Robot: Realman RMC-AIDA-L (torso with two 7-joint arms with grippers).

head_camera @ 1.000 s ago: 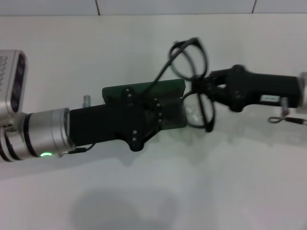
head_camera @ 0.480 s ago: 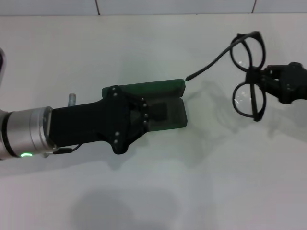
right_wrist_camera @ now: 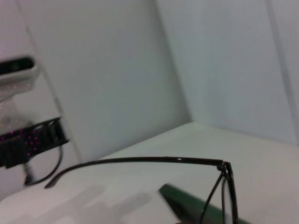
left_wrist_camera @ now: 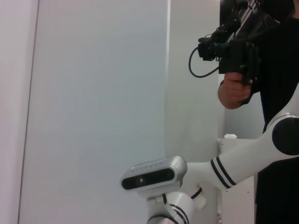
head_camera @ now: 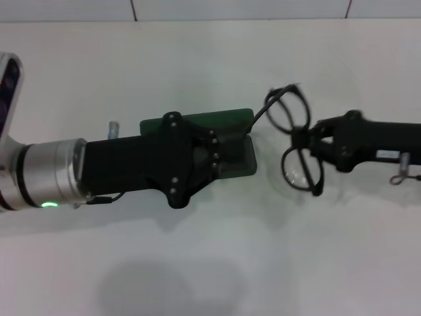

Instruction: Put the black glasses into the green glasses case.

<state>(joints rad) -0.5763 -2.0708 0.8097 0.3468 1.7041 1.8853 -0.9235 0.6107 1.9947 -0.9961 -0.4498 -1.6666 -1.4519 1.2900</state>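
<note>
The green glasses case [head_camera: 227,121] lies open mid-table, its lid toward the far side. My left gripper [head_camera: 214,157] reaches in from the left and covers the case's left and middle part. My right gripper [head_camera: 309,139] comes in from the right, shut on the bridge of the black glasses [head_camera: 290,109]. It holds them just right of the case, one lens beyond the other. One temple arm points toward the case's right end. In the right wrist view the temple arm [right_wrist_camera: 140,161] runs across the picture with the green case [right_wrist_camera: 187,203] beneath it.
The white table [head_camera: 210,263] ends at a tiled wall at the back. The left wrist view shows only a wall, my right arm [left_wrist_camera: 152,173] and a person holding a camera rig [left_wrist_camera: 236,49].
My right gripper first pulled away to the right with the glasses, then came back left, close to the case's right end. My left gripper shifted slightly over the case; the case stayed put.
</note>
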